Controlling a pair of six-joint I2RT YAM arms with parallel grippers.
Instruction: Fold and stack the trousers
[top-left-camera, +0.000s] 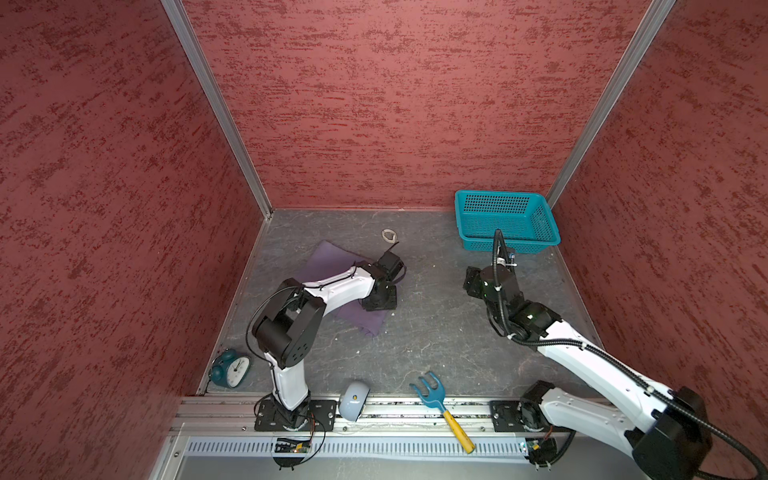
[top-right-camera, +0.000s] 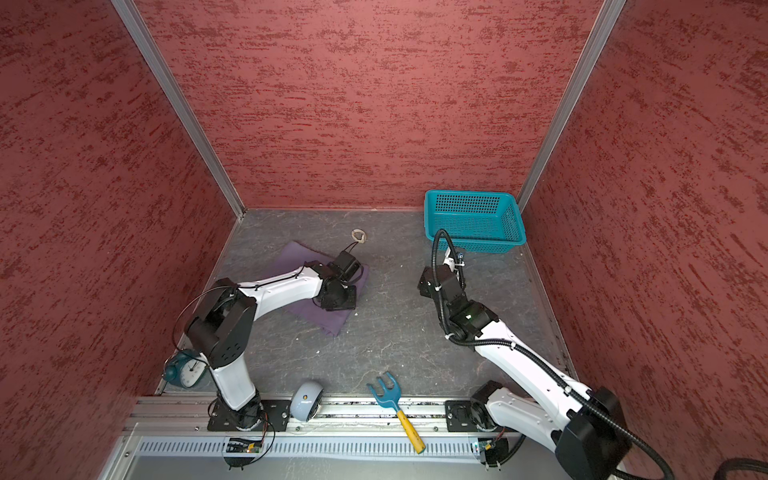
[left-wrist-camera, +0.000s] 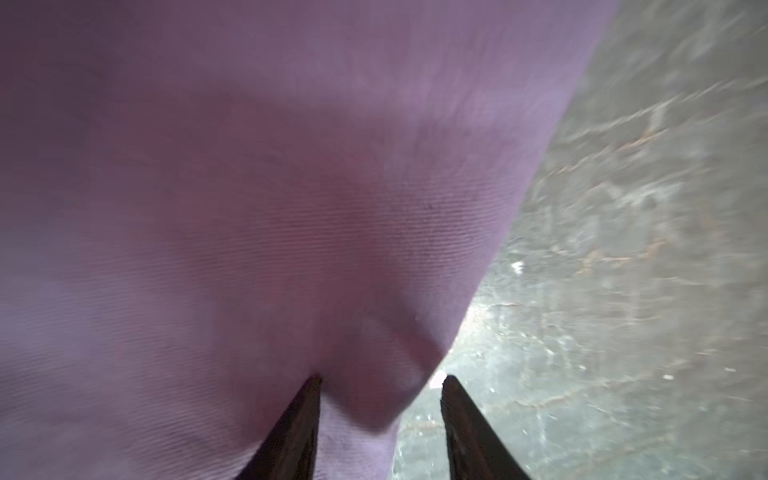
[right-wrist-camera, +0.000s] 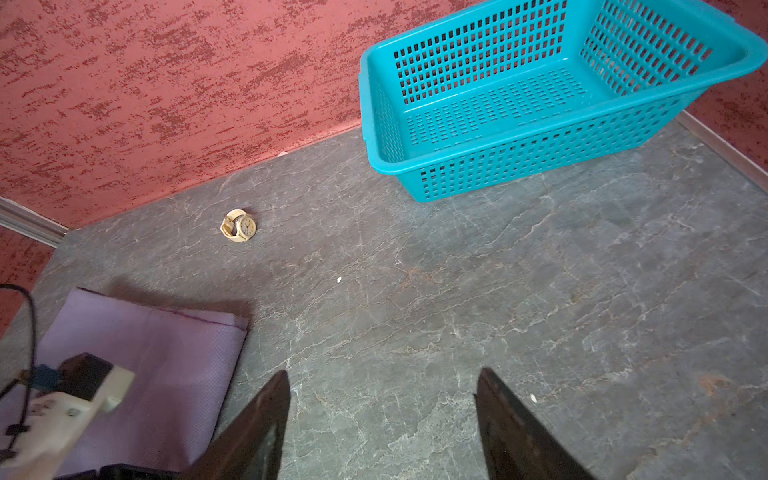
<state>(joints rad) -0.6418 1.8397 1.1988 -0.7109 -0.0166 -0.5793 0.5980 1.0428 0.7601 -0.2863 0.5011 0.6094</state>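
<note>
Your folded, muted-purple cloth trousers (top-left-camera: 328, 259) lie at ten o'clock on the grey table (top-left-camera: 436, 332). The left gripper (left-wrist-camera: 382, 376) straddles their edge half-parted, hold unclear; the right gripper (right-wrist-camera: 384, 370) is wide and empty. Stacking likely comes next: pinch all layers.

Mottled red walls (top-left-camera: 374, 104) enclose a grey marbled floor (top-left-camera: 436, 324)

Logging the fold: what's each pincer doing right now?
Left pincer: half open, astride an edge of the trousers, hold unclear.
Right pincer: open, empty, over the table.
</note>
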